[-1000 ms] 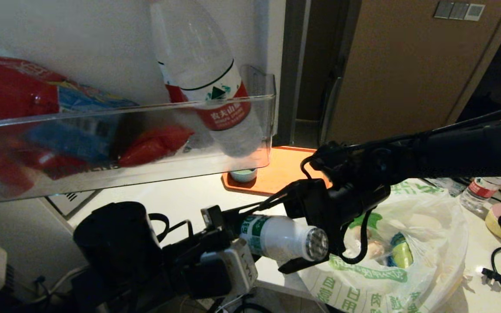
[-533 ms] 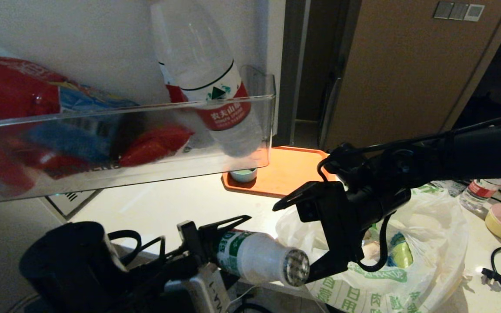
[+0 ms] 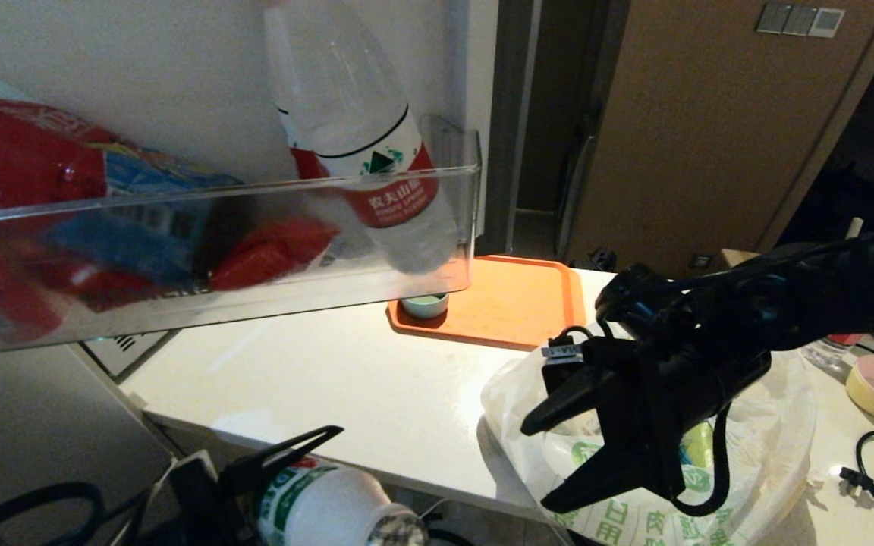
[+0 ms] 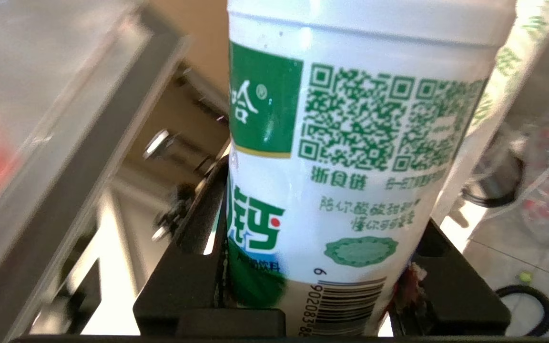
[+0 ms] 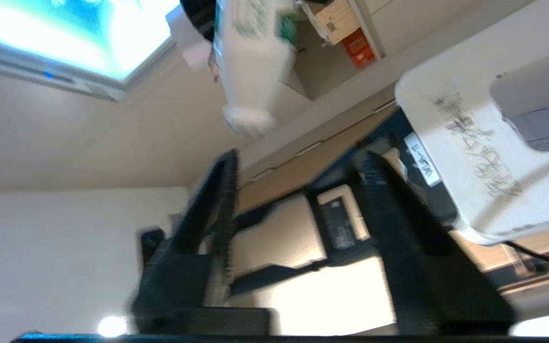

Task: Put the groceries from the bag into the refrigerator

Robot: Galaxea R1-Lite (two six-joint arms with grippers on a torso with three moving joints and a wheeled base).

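White plastic bottle (image 3: 327, 506) is clamped near its base by the left gripper (image 4: 322, 286), low beside the counter edge, cap end unsupported. Risk: it pivots or clips the clear fridge door shelf (image 3: 270, 303) overhead. Right gripper (image 3: 558, 459) hangs released and empty over the bag (image 3: 778, 447); descending carelessly could snag the film.

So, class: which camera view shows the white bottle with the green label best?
The left wrist view: the white bottle fills it, label print readable, clamped in the left pincer. The head view catches only its capped end at the bottom edge. The right wrist view shows it small and blurred.
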